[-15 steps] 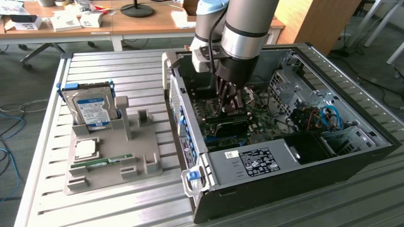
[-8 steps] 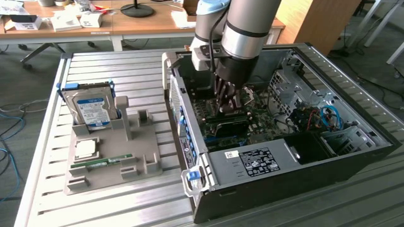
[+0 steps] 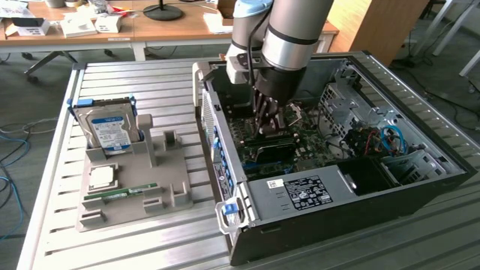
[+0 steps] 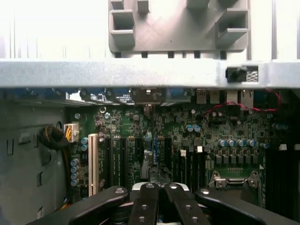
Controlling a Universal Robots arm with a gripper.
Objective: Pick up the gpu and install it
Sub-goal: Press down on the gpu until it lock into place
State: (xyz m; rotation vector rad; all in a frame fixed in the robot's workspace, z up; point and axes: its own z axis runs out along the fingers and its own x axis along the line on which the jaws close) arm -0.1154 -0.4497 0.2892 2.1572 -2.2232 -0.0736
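The exterior camera stands high and well back, looking down across the table (image 3: pixel 135 247) at my arm and the open computer case (image 3: pixel 420 191). My wrist camera sits close above the motherboard (image 4: pixel 154 136), looking past my jaws towards the gray fixture (image 4: pixel 178 23) at twelve o'clock. Both views share the motherboard, the case wall and that fixture.

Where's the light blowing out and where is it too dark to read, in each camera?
Exterior view: even room light; the case interior under the arm sits in shadow, with the gripper dark against the motherboard. Wrist view: the table beyond the case wall is washed out to near white, the grey holder pale, while the board below reads dim and the closed fingers are nearly black.
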